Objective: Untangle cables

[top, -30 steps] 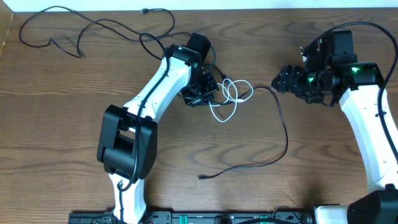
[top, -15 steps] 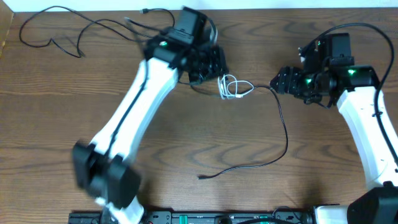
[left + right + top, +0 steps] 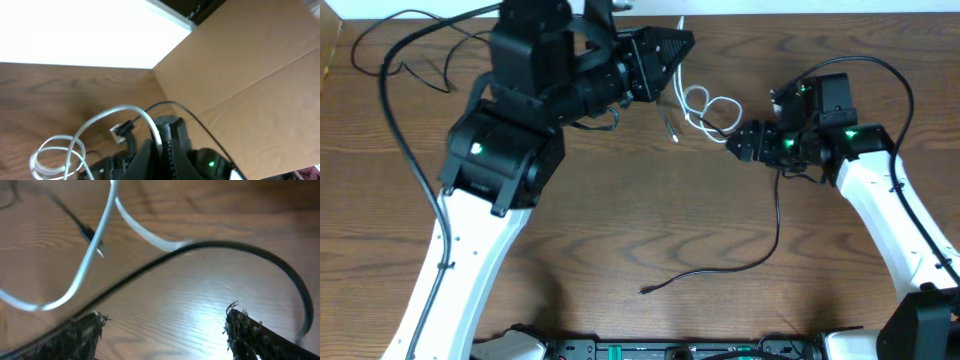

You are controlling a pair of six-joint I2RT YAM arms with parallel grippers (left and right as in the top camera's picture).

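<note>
My left gripper (image 3: 682, 42) is raised over the back of the table and shut on the white cable (image 3: 705, 105). The cable hangs from the jaws in loose loops. In the left wrist view the white cable (image 3: 80, 142) curves out of the shut fingers (image 3: 150, 150), and a small plug (image 3: 119, 131) shows beside them. My right gripper (image 3: 733, 142) stands open just right of the loops. A long black cable (image 3: 778, 215) runs from there to the table's front. In the right wrist view the black cable (image 3: 210, 245) crosses just ahead of the open fingertips (image 3: 85, 330), with the white cable (image 3: 100, 235) beyond.
A second thin black cable (image 3: 354, 52) lies spread at the back left corner. A brown cardboard wall (image 3: 250, 75) stands at the table's right side. The left arm's body (image 3: 505, 150) hangs high over the left half of the table.
The left arm has risen and swung toward the back, lifting the white cable so its loops hang loose. The right gripper has moved left toward the loops.
</note>
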